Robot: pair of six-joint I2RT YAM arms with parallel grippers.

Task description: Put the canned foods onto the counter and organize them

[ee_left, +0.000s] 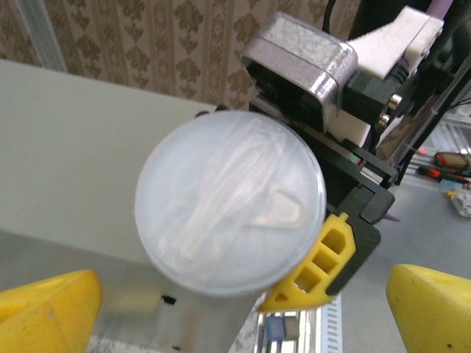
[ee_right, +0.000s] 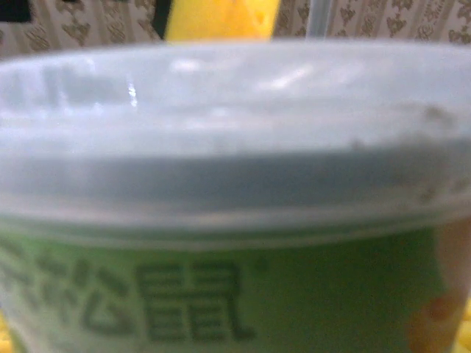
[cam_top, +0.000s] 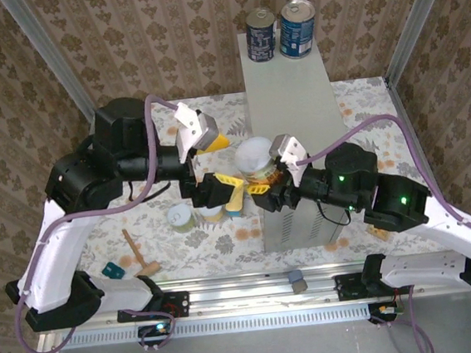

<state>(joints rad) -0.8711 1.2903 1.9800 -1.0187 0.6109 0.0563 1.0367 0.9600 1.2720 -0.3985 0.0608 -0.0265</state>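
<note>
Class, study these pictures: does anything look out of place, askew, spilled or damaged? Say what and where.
Nothing looks spilled or damaged. The odd ones out are a wooden mallet and a teal block lying on the table, near left: neither is canned food.

So the right gripper point(cam_top: 262, 187) is clamping a pale-lidded can point(cam_top: 253, 155) right at the near left edge of the grey counter point(cam_top: 295, 104), and two blue cans point(cam_top: 261, 35) are sitting side by side at its far end. The left gripper point(cam_top: 233, 193) is hovering just beside the held can with its fingers spread. Down on the table point(cam_top: 225, 237), two more cans, a wooden mallet point(cam_top: 139, 254) and a teal block point(cam_top: 111, 273) are lying around.
</note>
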